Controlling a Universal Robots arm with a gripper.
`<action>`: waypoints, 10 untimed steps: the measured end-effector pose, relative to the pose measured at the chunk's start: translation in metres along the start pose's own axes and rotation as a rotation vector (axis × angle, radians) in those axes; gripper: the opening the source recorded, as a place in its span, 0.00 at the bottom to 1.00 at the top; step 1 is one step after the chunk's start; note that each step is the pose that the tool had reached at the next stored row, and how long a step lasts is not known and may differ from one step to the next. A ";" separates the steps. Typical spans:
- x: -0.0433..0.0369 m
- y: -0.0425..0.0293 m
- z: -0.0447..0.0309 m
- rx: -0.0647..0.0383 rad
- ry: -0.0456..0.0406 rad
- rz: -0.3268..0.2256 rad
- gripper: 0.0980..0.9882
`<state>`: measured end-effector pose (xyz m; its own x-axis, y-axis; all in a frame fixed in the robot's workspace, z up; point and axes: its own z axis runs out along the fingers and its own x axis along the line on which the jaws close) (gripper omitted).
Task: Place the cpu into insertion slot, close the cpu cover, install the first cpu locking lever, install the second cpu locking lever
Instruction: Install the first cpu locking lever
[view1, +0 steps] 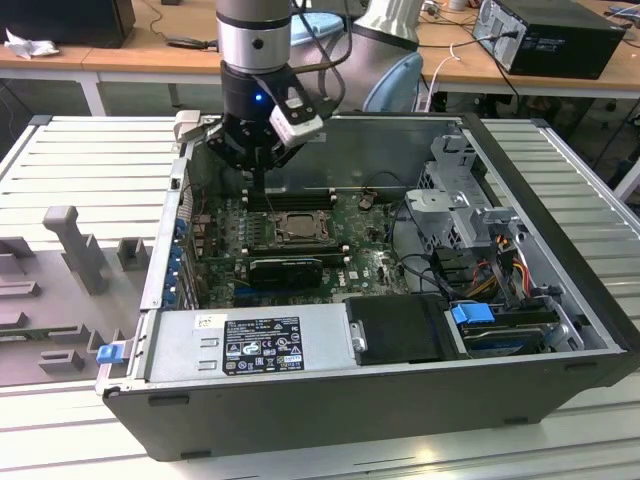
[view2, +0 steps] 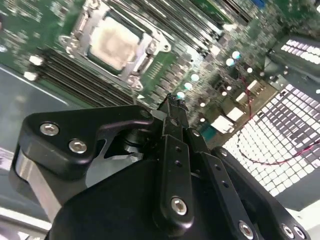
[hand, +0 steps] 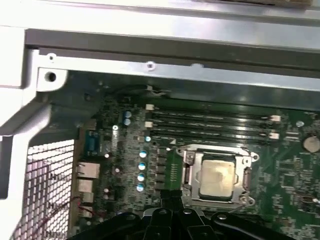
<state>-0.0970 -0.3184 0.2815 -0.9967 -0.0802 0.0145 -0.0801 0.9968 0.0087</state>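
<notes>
While the gripper (view1: 258, 186) hangs inside the open case (view1: 400, 400), its two fingers (view2: 172, 150) are pressed together with nothing between them. It hangs over the green board (hand: 285, 170), near the back wall of the case and toward the exterior view's left. The cpu (hand: 216, 175) is not in the gripper. It lies flat in the slot (hand: 189, 175), in the middle of the board, with its pale face up. The cover (hand: 220, 149) lies flat on the slot, and the cpu shows through its big square window. The gripper's tip is near one corner of the slot but apart from it, and it touches neither the cover nor the cpu. Long black memory slots (hand: 210, 118) run just beside the slot, between it and the back wall. A row of small round blue caps (hand: 142, 165) stands on the board near the slot. A red wire (view2: 280, 156) runs over a grill (view2: 295, 125) in the case wall. In the exterior view, a silver box (view1: 250, 345) with a label sits at the front of the case. The case lies on a grey ribbed table (view1: 90, 165), and some grey blocks (view1: 75, 250) stand on the table at the exterior view's left.
</notes>
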 end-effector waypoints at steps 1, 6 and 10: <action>0.0030 0.0002 0.0025 0.000 0.0001 -0.002 0.01; 0.0079 0.0030 0.0127 0.000 0.0002 -0.007 0.01; 0.0069 0.0150 0.0200 -0.003 -0.0001 -0.008 0.01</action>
<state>-0.1053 -0.3039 0.2616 -0.9960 -0.0879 0.0143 -0.0878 0.9961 0.0115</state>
